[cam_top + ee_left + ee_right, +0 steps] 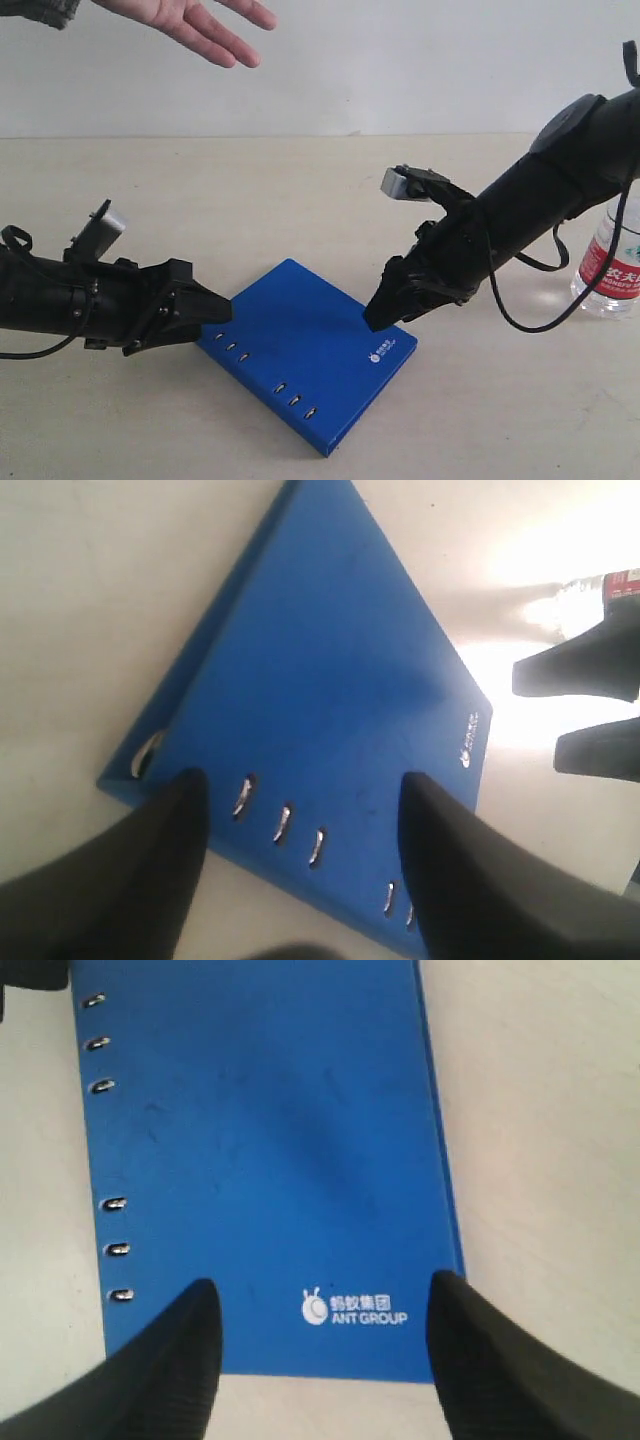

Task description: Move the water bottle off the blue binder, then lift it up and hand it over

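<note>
The blue binder [305, 350] lies flat on the table with nothing on top of it. The water bottle [610, 262] stands upright on the table at the far right, apart from the binder; its top is hidden behind my right arm. My left gripper [215, 312] is open at the binder's slotted edge, its fingers straddling the slots [300, 785] on the binder [330, 700]. My right gripper [380, 310] is open above the logo corner [322, 1288] of the binder [260, 1160] and holds nothing. In the left wrist view a bit of the bottle [615, 585] shows.
A person's open hand [190, 25] reaches in at the top left, above the table's far side. The right gripper's fingers [570, 670] show beyond the binder's logo corner in the left wrist view. A pale wall stands behind the table.
</note>
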### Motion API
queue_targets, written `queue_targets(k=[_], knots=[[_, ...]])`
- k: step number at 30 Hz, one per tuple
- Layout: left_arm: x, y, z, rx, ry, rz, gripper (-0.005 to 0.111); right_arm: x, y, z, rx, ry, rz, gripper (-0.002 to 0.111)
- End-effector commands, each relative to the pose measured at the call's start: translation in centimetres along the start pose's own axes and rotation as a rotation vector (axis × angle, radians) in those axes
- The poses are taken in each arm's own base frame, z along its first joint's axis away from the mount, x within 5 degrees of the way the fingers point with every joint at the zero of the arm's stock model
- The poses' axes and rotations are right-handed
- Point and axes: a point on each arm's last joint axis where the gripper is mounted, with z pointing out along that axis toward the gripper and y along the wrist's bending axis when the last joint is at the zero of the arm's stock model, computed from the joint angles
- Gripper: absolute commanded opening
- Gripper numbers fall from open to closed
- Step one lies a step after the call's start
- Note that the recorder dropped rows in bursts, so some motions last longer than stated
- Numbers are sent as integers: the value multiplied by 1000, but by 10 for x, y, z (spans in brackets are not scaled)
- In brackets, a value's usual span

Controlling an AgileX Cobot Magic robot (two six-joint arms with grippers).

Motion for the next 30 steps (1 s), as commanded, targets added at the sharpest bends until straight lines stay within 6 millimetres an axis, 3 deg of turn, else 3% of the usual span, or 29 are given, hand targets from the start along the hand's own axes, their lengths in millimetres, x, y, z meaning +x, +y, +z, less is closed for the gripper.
queue_targets(k=[1,8,12,18,22,30], knots=[[0,-4,1,31,4,11,54,-4,-8,-9,23,-55,19,54],[0,-4,1,31,4,20,54,-11,-16,-10,111,-132,56,54],[0,-4,1,31,4,20,54,-11,-15,-10,89,-145,207,54],[0,-4,1,31,4,20,54,-2,-10,-6,15,-34,254,54],[0,-4,1,31,4,20,54,3,-19,5,9,49,257,54],[0,-4,1,35,4,20,54,-11,-29,17,-69,110,218,54]])
